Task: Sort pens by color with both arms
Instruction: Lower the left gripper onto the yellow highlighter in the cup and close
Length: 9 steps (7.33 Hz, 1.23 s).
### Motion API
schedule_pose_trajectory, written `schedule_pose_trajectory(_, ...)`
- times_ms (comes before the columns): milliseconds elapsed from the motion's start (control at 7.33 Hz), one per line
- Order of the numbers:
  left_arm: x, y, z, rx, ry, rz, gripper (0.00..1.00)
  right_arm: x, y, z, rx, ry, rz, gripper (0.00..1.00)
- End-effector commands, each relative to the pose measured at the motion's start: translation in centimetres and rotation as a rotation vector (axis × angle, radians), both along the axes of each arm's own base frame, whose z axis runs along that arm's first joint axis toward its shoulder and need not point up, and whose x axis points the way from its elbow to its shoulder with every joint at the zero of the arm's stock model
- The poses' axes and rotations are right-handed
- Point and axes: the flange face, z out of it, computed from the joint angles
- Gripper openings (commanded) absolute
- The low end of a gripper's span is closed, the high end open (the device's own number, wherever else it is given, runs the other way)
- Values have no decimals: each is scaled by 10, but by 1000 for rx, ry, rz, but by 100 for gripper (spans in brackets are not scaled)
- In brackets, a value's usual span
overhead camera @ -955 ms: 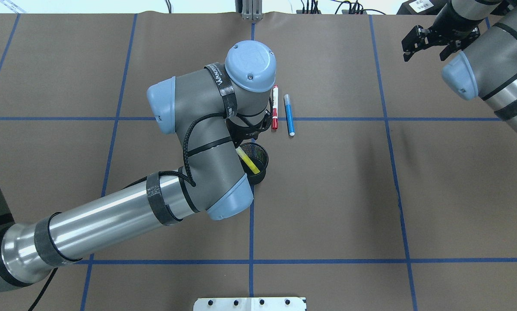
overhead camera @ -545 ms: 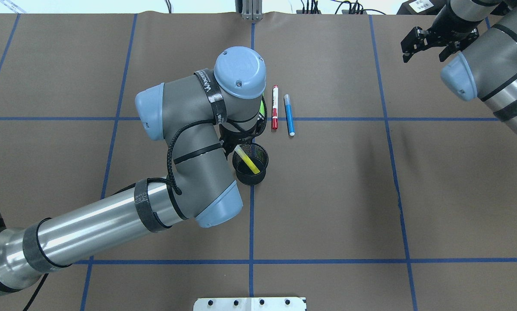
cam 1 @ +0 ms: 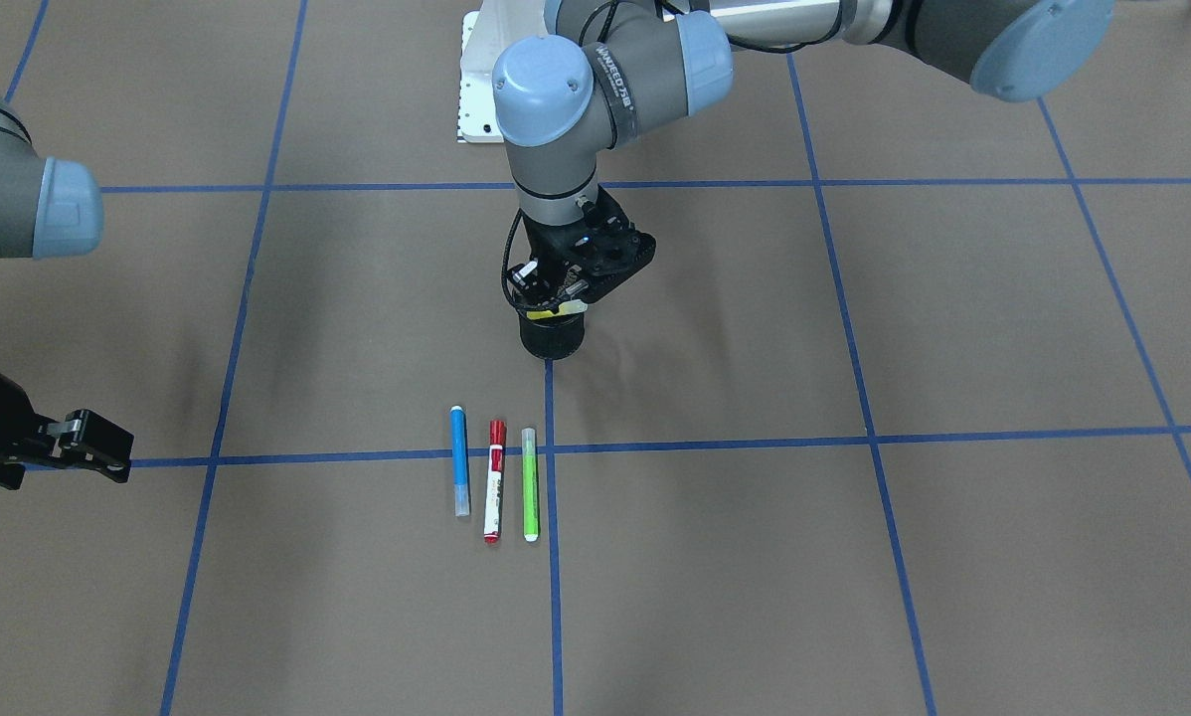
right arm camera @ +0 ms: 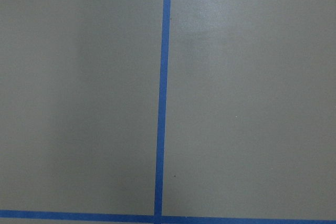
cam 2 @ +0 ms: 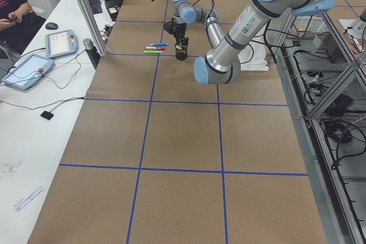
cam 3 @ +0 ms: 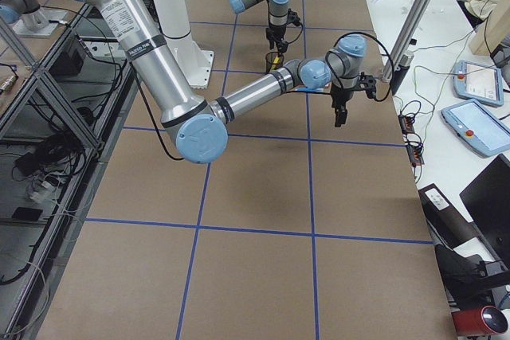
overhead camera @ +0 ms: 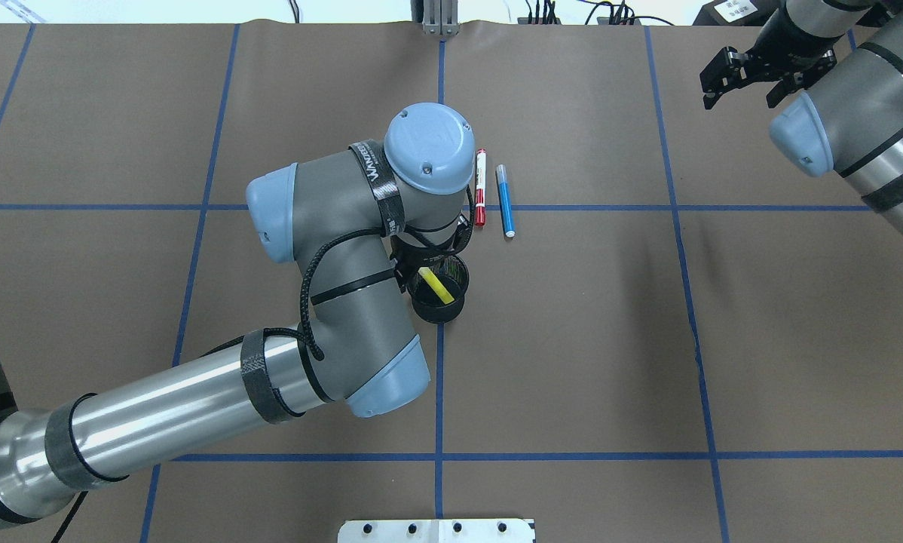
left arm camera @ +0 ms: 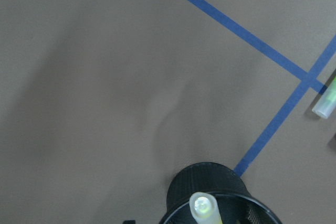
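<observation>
Three pens lie side by side on the brown table: a blue pen (cam 1: 459,459) (overhead camera: 505,201), a white pen with a red cap (cam 1: 495,480) (overhead camera: 480,197) and a green pen (cam 1: 530,484). From overhead my left wrist hides the green one. The yellow highlighter (overhead camera: 438,286) (left arm camera: 203,206) leans inside the black mesh cup (cam 1: 551,340) (overhead camera: 451,305). My left gripper (cam 1: 554,298) hangs just over the cup's rim, above the highlighter's upper end, and looks open, not holding it. Far off at the table's right, my right gripper (overhead camera: 742,89) (cam 1: 108,452) hovers open, nothing in it.
Blue tape lines (overhead camera: 439,392) divide the table into squares. The white base plate (overhead camera: 436,530) sits at the near edge. The left arm's elbow and forearm (overhead camera: 195,407) stretch across the near left squares. A person sits at a side desk (cam 2: 14,12) with tablets.
The left wrist shifted slightly left, baring part of the green pen, then came back right and toward the cup, covering it again. The highlighter stayed in the cup. The right arm barely moved.
</observation>
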Motion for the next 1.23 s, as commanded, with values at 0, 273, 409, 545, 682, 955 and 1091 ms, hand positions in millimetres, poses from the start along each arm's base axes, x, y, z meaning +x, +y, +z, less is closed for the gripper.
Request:
schedule_pose_trajectory(0, -1, -2, -3, 27, 1, 22, 64, 0, 0, 0, 0, 0, 1, 98)
schedule_pose_trajectory(273, -7, -11, -4, 46, -4, 13, 64, 0, 0, 0, 1, 0, 1, 98)
schedule_pose_trajectory(409, -11, -16, -4, 54, -4, 12, 64, 1, 1, 2, -2, 1, 1, 98)
schedule_pose_trajectory(545, -14, -21, -3, 55, -6, 6, 63, 1, 1, 1, -1, -1, 0, 98)
schedule_pose_trajectory(682, -13, -23, -2, 53, -9, 5, 63, 1, 2, 1, -1, -1, 0, 98)
schedule_pose_trajectory(955, -11, -23, 1, 51, -9, 7, 61, 1, 2, 1, -1, -1, 0, 98)
schedule_pose_trajectory(1091, -10, -22, 2, 51, -10, 9, 60, 1, 2, 1, 0, 0, 1, 98)
